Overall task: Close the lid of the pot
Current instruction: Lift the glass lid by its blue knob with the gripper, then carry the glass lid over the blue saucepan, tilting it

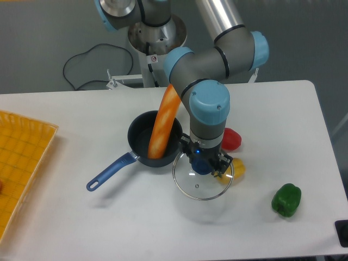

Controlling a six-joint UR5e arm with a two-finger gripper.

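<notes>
The dark navy pot sits at the table's middle, its blue handle pointing to the front left. A long orange bread-like stick stands in it and leans out over the far rim. The glass lid with a silver rim hangs just right of the pot and in front of it, and its edge overlaps the pot's rim. Its shadow falls on the table below, so it looks lifted. My gripper points straight down and is shut on the lid's blue knob.
A red pepper and a yellow pepper lie close to the lid's right. A green pepper lies at the front right. A yellow tray lies at the left edge. A dark object sits at the front right corner.
</notes>
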